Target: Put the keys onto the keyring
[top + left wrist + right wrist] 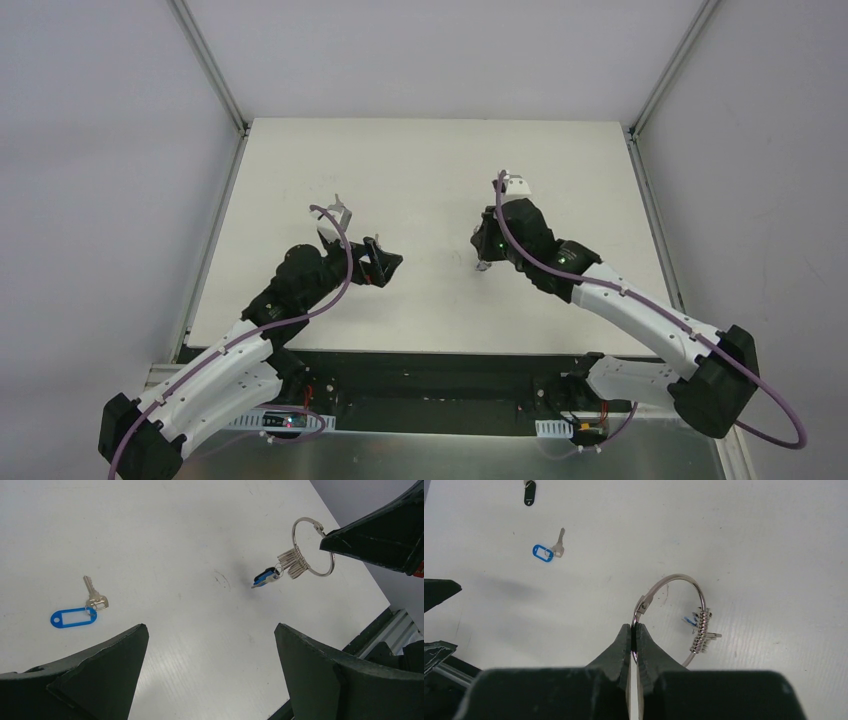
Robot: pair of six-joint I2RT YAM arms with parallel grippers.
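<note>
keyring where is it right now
In the right wrist view the keyring is pinched in the shut right claw, held above the table, with a bunch of keys hanging on it.

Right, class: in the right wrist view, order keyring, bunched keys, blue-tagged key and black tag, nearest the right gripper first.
1. keyring, pinched in the right gripper.
2. bunched keys, hanging on its right side.
3. blue-tagged key, lying upper left.
4. black tag, top edge.
</note>
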